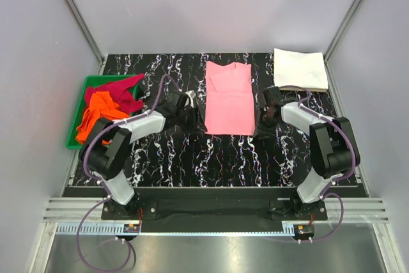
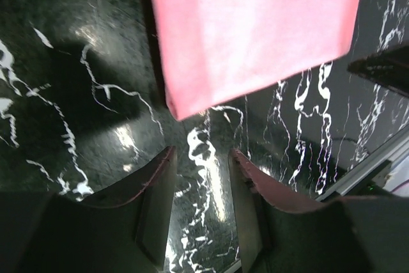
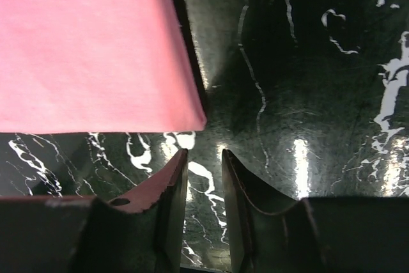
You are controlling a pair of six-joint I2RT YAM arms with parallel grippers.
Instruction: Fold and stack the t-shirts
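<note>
Pink t-shirt (image 1: 229,97) lies flat mid-worktop (image 1: 192,151), its sleeves turned in to make a long panel with the hem toward the arms. The left end effector (image 2: 201,155) and the right end effector (image 3: 203,155) flank its near end, one just short of each corner. Each has its fingers parted and holds nothing, placed, it appears, to take both corners for a fold away from the arms. A folded white t-shirt (image 1: 300,68) at the far right likely starts the stack. Orange (image 1: 99,110) and magenta-red (image 1: 121,91) t-shirts lie crumpled in the green tray (image 1: 88,83) at left.
</note>
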